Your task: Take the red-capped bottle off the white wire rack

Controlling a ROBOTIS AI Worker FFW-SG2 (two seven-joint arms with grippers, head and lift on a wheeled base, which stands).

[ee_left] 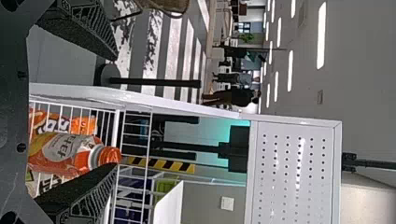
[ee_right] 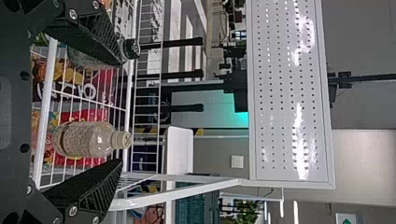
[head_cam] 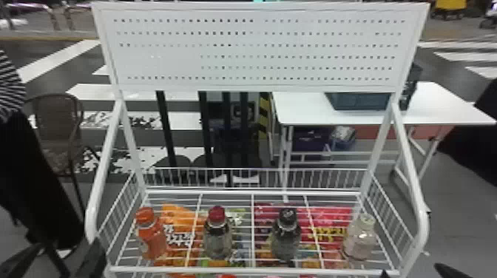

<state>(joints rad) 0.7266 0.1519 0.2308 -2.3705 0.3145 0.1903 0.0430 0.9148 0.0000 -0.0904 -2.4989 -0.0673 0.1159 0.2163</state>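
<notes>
The red-capped bottle (head_cam: 217, 238) stands upright on the white wire rack (head_cam: 252, 191), second from the left, with dark liquid near its neck and a clear lower body. My left gripper (head_cam: 55, 258) is at the lower left, outside the rack's left side. In the left wrist view, this gripper (ee_left: 116, 112) is open and empty, one finger beside the orange bottle (ee_left: 65, 154). My right gripper (head_cam: 416, 273) is at the lower right edge. The right wrist view has that gripper (ee_right: 120, 112) open, a pale-capped bottle (ee_right: 88, 139) standing beyond its fingers, not held.
The orange bottle (head_cam: 151, 234) stands left of the red-capped one, the black-capped bottle (head_cam: 286, 236) and pale-capped bottle (head_cam: 360, 238) to its right. Snack bags (head_cam: 179, 236) show beneath the wires. Side rails (head_cam: 410, 155) and a perforated panel (head_cam: 255, 48) frame the rack.
</notes>
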